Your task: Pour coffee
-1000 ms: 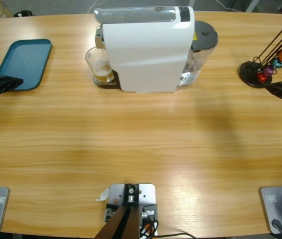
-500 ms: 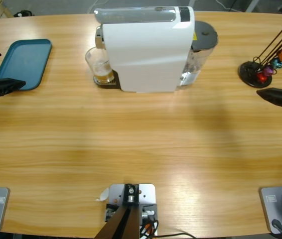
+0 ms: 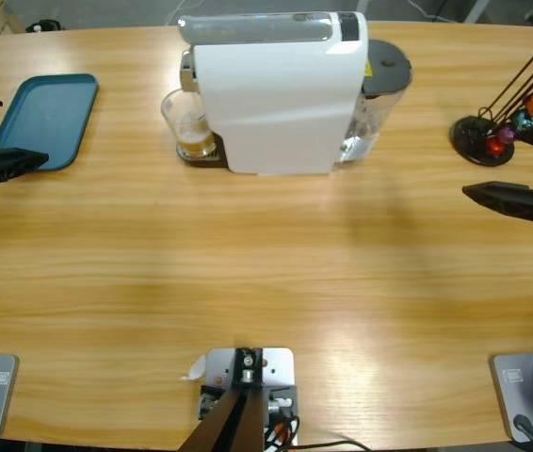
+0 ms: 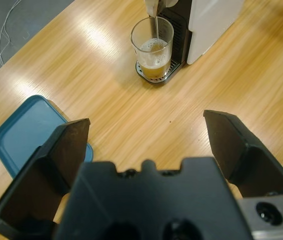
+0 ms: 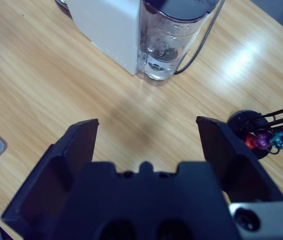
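Matte black throughout: left gripper [image 4: 146,145] with 2 broad, wedge-shaped jaws rising from a blocky black body, scalloped along its top edge. Same build on right gripper [image 5: 149,145]. Silver-grey plate with 1 dark round screw recess at each body's lower right corner.

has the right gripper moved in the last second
Yes. In the high view the right gripper has come further in from the table's right edge, toward the middle, with both jaws now showing beside the capsule stand, which has not shifted.
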You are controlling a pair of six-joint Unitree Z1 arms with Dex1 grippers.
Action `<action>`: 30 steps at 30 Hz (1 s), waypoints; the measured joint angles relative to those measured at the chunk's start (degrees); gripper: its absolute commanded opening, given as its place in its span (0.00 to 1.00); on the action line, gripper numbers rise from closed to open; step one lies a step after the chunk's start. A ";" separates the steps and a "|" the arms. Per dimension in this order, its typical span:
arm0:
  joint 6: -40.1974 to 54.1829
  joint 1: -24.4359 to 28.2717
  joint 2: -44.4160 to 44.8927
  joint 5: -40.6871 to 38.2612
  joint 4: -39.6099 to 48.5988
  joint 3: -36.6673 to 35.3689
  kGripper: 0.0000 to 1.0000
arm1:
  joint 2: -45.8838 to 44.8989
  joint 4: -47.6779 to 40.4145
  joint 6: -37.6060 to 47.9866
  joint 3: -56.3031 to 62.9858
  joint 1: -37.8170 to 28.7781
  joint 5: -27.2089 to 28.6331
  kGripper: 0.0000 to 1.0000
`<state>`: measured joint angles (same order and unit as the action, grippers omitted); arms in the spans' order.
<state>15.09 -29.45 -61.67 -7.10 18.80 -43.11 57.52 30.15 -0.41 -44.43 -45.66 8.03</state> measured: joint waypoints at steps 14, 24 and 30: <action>-0.01 0.00 -0.61 0.00 0.65 0.00 0.99 | -0.05 -1.62 4.41 1.40 0.00 0.43 1.00; -0.02 0.00 -2.54 0.00 0.58 0.00 1.00 | 0.07 -2.94 3.34 2.30 0.00 0.43 1.00; -0.50 0.01 -3.06 -0.45 0.58 0.00 1.00 | 0.07 -3.03 3.34 2.35 0.00 0.43 1.00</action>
<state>14.59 -29.45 -64.72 -7.55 19.37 -43.11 57.59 27.11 2.93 -42.09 -45.66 8.45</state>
